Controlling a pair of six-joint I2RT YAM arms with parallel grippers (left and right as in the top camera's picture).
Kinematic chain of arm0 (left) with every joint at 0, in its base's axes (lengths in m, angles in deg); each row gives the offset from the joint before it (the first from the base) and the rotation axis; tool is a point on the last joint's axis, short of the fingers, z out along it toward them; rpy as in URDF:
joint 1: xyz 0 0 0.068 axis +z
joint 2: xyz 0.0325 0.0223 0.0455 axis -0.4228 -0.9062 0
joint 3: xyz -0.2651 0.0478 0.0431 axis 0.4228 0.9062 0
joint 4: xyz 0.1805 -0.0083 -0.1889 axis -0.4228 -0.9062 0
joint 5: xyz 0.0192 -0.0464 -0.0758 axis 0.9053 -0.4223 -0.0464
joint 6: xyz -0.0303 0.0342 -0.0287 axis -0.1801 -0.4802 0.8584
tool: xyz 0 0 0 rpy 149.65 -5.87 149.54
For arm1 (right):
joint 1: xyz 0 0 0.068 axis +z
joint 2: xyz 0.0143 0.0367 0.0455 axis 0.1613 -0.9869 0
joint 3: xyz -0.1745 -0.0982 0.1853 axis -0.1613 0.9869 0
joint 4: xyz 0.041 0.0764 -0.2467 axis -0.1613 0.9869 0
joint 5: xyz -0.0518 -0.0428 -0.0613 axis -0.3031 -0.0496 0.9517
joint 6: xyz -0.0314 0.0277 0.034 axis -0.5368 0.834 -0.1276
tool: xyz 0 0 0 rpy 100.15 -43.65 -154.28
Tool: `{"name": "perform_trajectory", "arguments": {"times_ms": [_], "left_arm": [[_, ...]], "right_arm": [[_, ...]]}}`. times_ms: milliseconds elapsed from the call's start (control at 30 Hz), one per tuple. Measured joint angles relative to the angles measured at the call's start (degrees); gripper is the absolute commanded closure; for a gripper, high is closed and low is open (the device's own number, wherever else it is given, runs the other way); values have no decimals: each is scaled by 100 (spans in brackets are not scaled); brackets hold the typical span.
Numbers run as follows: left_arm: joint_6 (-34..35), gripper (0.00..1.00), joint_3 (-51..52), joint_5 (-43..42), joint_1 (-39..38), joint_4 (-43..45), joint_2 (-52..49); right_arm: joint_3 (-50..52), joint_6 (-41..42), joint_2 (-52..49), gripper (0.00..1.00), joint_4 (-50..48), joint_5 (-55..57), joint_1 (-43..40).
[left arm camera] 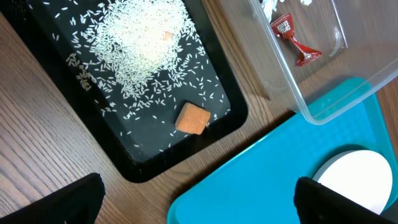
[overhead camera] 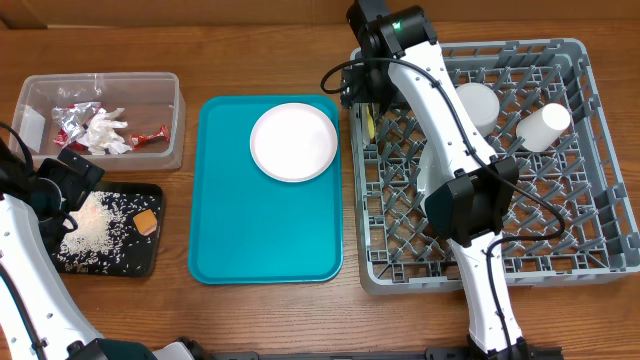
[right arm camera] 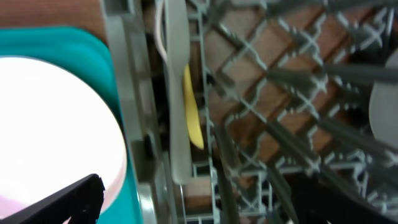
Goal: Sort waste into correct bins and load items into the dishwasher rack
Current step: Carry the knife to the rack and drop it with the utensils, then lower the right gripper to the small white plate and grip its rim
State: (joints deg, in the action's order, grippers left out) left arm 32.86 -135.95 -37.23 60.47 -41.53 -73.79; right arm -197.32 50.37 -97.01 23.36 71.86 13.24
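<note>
Down at the near left, the left gripper [left arm camera: 199,202] hung over the table [left arm camera: 43,149] with its fingers spread wide and nothing between them. Just beyond it lay the black tray [left arm camera: 134,168], which held a heap of loose rice [left arm camera: 137,43] and, near one end, an orange cube [left arm camera: 191,118]. Beside it to the right sat the teal tray [overhead camera: 260,240], with a pale plate [overhead camera: 293,141] resting at its far end. Farther back on the left stood the clear tub [left arm camera: 298,93], which contained crumpled foil wrappers [left arm camera: 295,40] and a white napkin [overhead camera: 103,130]. On the right, the dishwasher rack [overhead camera: 420,283] held a cup [overhead camera: 546,126] lying on its side and a bowl [overhead camera: 478,103] toward its far side. At its far left corner the yellow spoon [right arm camera: 194,121] lay inside the rack, just within the wall, and the right gripper [overhead camera: 362,95] hovered above it, its fingers apart and empty.
</note>
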Motion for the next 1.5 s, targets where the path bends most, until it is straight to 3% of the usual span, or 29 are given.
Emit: {"name": "perform_trajectory", "arguments": {"times_ms": [167, 300, 433, 600, 700, 867, 1167, 1500], "left_arm": [[0, 0, 0, 0, 0, -2, 0], [-2, 0, 0, 0, 0, -2, 0], [0, 0, 0, 0, 0, -2, 0], [0, 0, 0, 2, 0, 0, 0], [0, 0, 0, 0, 0, -2, 0], [0, 0, 2, 2, 0, -2, 0], [0, 0, 2, 0, 0, -2, 0], [0, 0, 2, 0, 0, -2, 0]], "right_arm": [[-177, 98, 59, 2, 83, -275, 118], [-227, 127, 177, 14, -2, -778, 382], [-208, 319, 210, 15, -105, -994, 791], [254, 1134, 234, 15, -313, -728, 1357], [802, 1777, 238, 3, -612, -573, 1631], [1827, 2789, 245, 3, -1257, -448, 1843], [2616, 3919, 245, 8, -1692, -393, 1838], [2616, 4251, 243, 16, -1895, -380, 1884]]}}
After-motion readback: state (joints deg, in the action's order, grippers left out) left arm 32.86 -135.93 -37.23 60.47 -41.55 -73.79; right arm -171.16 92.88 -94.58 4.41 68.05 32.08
